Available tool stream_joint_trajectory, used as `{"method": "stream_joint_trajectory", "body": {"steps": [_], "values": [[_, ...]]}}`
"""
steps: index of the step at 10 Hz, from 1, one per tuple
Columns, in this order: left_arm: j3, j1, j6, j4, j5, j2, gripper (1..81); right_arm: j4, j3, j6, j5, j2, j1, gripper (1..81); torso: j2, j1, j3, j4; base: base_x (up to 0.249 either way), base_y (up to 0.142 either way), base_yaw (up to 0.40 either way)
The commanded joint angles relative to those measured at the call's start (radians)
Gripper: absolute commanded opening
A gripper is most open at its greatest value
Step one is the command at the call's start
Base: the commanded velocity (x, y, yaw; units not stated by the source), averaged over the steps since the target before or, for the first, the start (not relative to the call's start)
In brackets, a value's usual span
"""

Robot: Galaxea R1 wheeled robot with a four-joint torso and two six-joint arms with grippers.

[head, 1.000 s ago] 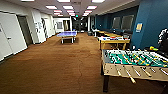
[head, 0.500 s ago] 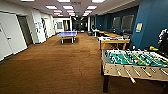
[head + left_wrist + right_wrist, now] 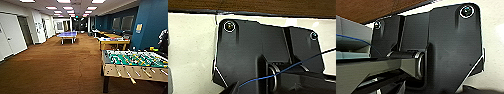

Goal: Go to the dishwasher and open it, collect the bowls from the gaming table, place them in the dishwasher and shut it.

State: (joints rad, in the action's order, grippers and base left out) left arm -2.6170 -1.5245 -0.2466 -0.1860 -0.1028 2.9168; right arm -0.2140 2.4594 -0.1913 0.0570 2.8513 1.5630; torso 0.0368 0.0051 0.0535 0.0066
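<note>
both arms lie tucked against the robot's white body above brown carpet (image 3: 62, 70); end effector states cannot be told.

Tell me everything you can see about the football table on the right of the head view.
The table-football table stands on brown carpet at the right, close to the camera, its far end cut off by the picture's edge. It has a green field with small figures on rods across it, pale wood-coloured sides, a grey end panel and a dark leg. Rod handles stick out of the near side. Nothing seems to lie on it.
</note>
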Motion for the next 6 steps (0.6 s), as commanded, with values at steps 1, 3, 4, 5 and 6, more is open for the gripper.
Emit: {"method": "stream_joint_trajectory", "body": {"steps": [1, 3, 4, 5, 6], "values": [[0.000, 0.057, -0.002, 0.010, 0.046, -0.014, 81.1, -0.019, -0.005, 0.003, -0.045, -0.004, -0.051, 81.1, 0.000, 0.000, 0.000, 0.000, 0.076, 0.000, 0.000], [0.000, 0.056, -0.002, 0.010, 0.046, -0.014, 81.1, -0.024, -0.005, 0.003, -0.045, -0.004, -0.051, 81.1, 0.000, 0.000, 0.000, 0.000, 0.100, 0.000, 0.000], [0.000, 0.057, -0.002, 0.010, 0.046, -0.014, 81.1, -0.025, -0.005, 0.003, -0.045, -0.004, -0.051, 81.1, 0.000, 0.000, 0.000, 0.000, 0.114, 0.000, 0.000], [0.000, 0.057, -0.002, 0.011, 0.046, -0.013, 81.1, -0.025, -0.005, 0.003, -0.045, -0.004, -0.051, 81.1, 0.000, 0.000, 0.000, 0.000, 0.114, 0.000, 0.000], [0.000, 0.056, -0.002, 0.011, 0.046, -0.014, 81.1, -0.027, -0.005, 0.003, -0.045, -0.002, -0.051, 81.1, -0.001, 0.001, 0.000, 0.000, 0.116, 0.000, 0.000]]}}
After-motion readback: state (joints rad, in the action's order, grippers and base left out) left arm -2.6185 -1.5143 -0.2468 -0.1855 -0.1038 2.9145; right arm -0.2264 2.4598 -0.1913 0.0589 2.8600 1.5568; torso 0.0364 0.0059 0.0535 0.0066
